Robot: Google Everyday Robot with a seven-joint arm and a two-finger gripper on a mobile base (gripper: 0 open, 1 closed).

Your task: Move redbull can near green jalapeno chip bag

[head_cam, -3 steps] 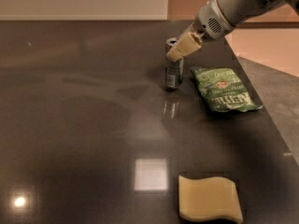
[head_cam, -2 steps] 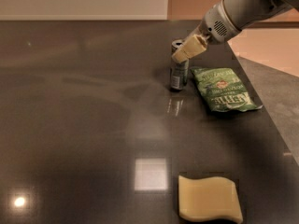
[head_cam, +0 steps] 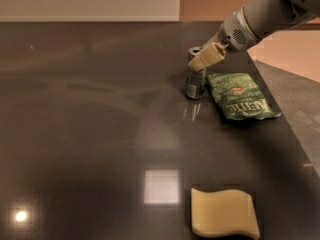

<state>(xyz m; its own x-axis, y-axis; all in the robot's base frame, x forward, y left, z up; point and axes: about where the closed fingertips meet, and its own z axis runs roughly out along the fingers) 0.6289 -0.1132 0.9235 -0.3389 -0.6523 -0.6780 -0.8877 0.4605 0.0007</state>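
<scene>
The redbull can stands upright on the dark table, just left of the green jalapeno chip bag, which lies flat with a narrow gap between them. My gripper reaches in from the upper right. Its beige fingers are opening at the can's upper part and cover part of its rim. The can's base is at the table surface.
A pale yellow wavy-edged sponge lies at the front of the table. The table's right edge runs diagonally just beyond the bag. A wall stands behind the table's far edge.
The gripper and the can have moved together to the right, closer to the chip bag. The bag and the sponge have not moved.
</scene>
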